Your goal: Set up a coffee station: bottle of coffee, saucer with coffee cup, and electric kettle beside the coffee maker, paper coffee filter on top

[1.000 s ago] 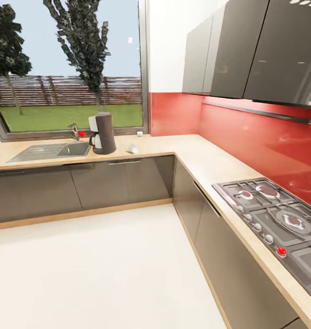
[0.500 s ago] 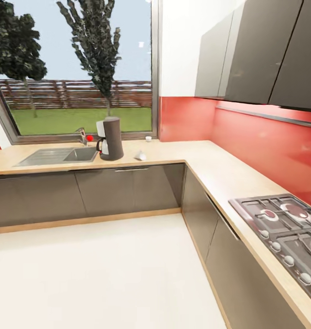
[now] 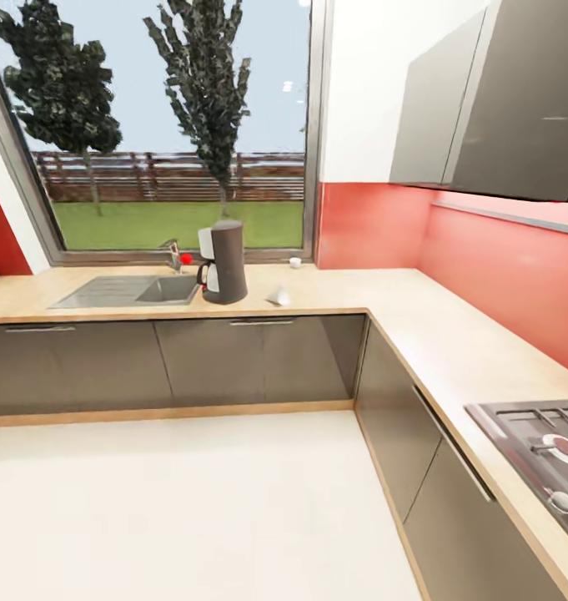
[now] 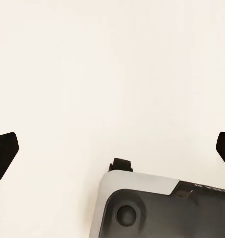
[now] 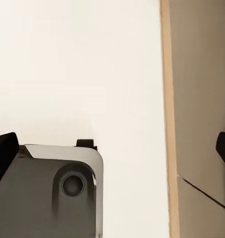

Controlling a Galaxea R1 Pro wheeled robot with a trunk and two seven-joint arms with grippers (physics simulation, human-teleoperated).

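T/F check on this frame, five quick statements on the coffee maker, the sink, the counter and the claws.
1. The coffee maker stands on the kitchen countertop just beside the sink. True.
2. A paper filter already sits on top of the coffee maker. False: its top is bare.
3. A small white object lies on the counter beside the coffee maker, on the side away from the sink. True; too small to tell what it is.
4. The left claw is shut on a cup. False: its fingertips stand wide apart over plain floor, holding nothing.
5. The hob sits directly under the window. False: it is on the side run of counter by the red wall.
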